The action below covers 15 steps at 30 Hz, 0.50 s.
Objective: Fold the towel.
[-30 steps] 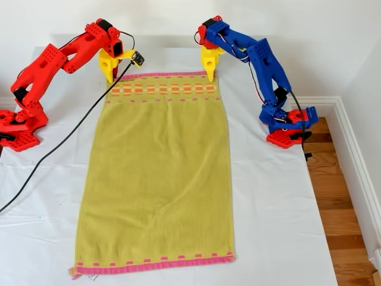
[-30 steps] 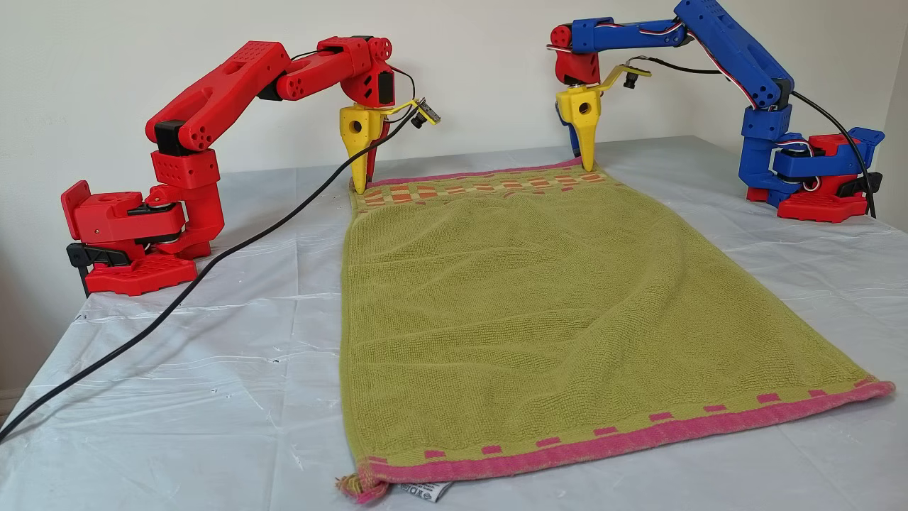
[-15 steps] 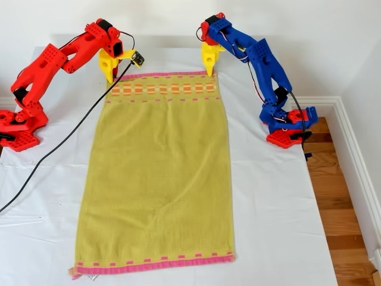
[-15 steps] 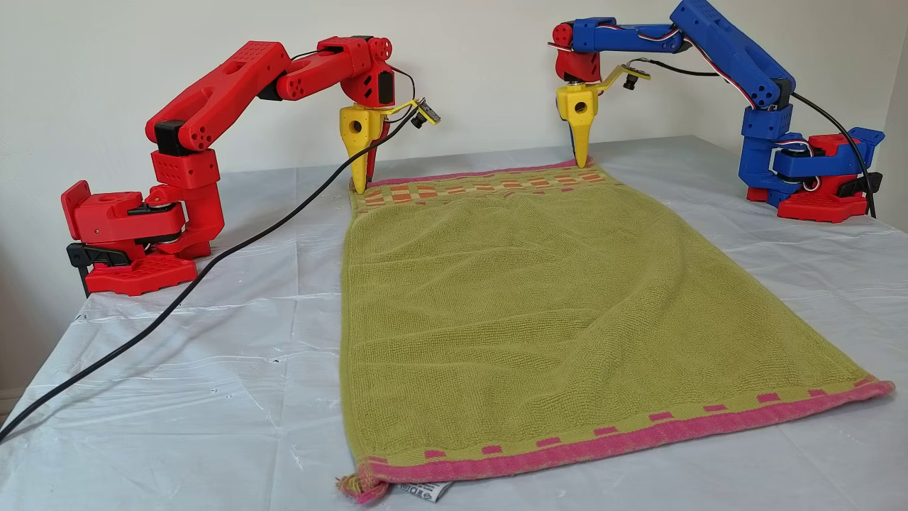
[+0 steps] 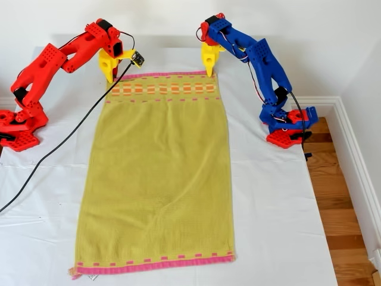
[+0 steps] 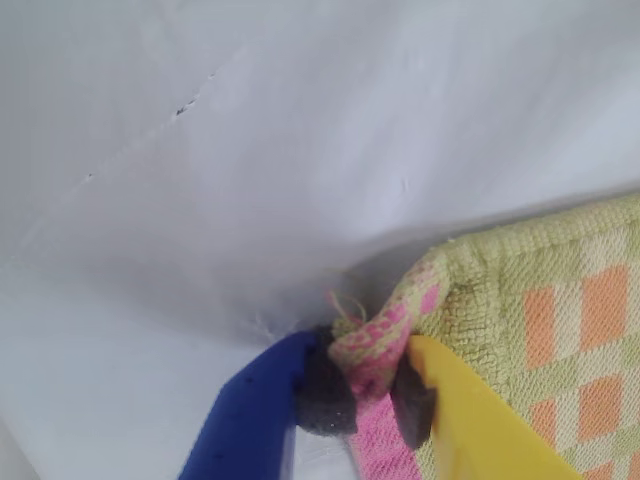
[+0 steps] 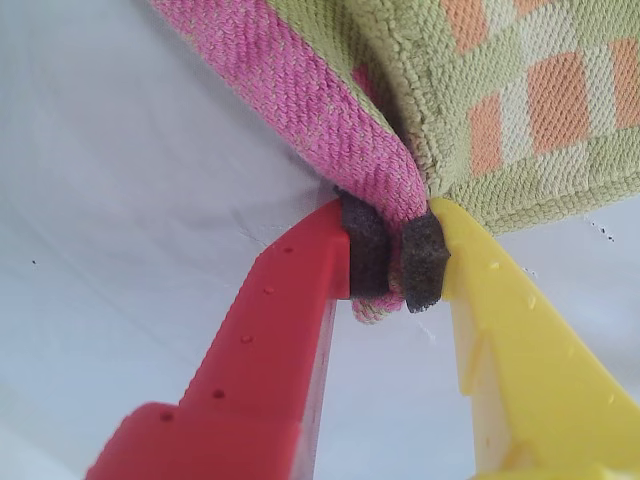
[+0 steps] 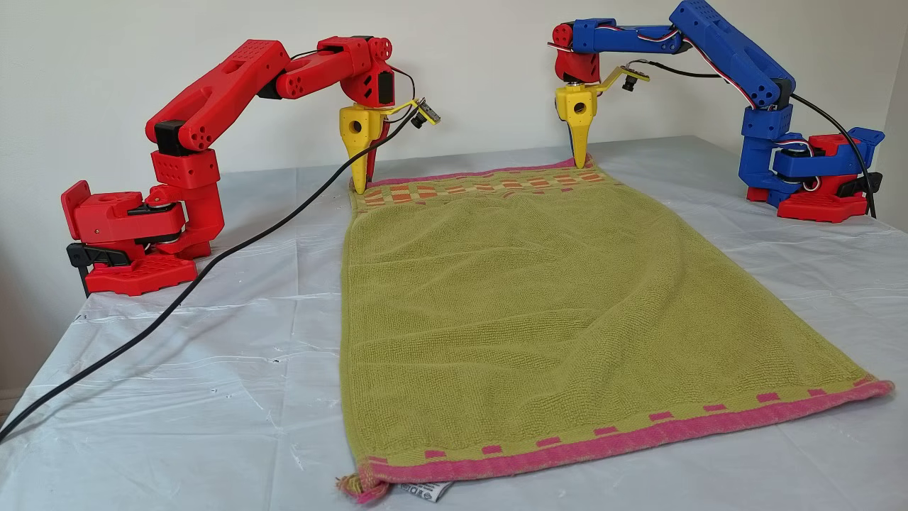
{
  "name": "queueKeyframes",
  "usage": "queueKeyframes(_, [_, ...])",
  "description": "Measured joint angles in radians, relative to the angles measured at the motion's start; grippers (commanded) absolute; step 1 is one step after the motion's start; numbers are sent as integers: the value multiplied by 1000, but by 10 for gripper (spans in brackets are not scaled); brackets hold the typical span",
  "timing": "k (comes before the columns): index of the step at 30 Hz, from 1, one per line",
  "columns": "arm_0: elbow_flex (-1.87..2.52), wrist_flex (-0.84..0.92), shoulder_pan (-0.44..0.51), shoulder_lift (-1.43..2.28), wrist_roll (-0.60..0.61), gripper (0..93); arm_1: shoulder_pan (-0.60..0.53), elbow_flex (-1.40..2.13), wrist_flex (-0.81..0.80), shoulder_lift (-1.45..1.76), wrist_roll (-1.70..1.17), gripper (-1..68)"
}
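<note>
Terrycloth like the towel [image 5: 158, 173], flat on the counter [image 5: 274, 202], looks soft, floppy and fairly light; first pincer [image 6: 370, 385] and second pincer [image 7: 398, 262] each pinch a far corner.

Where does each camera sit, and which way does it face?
Exterior view: high, looking down on the yellow-green terry towel; both arms whole.
First wrist view: on the blue arm, along my first hand, shut on a towel corner.
Second wrist view: red arm, my second hand, likewise.
Other view: low, facing the wall; shares both arms, both corners.
</note>
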Motion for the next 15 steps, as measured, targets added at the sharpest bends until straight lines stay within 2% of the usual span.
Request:
queueKeyframes(3, [11, -2, 0, 6, 0, 14, -5, 21, 2, 11, 12, 174])
queueKeyframes(6, [21, -2, 0, 9, 0, 14, -18, 40, -2, 20, 20, 49])
queueKeyframes(11, [46, -2, -6, 26, -11, 14, -17, 48, -2, 20, 20, 4])
queueKeyframes(15, [61, -3, -6, 34, -18, 14, -17, 52, -3, 20, 26, 3])
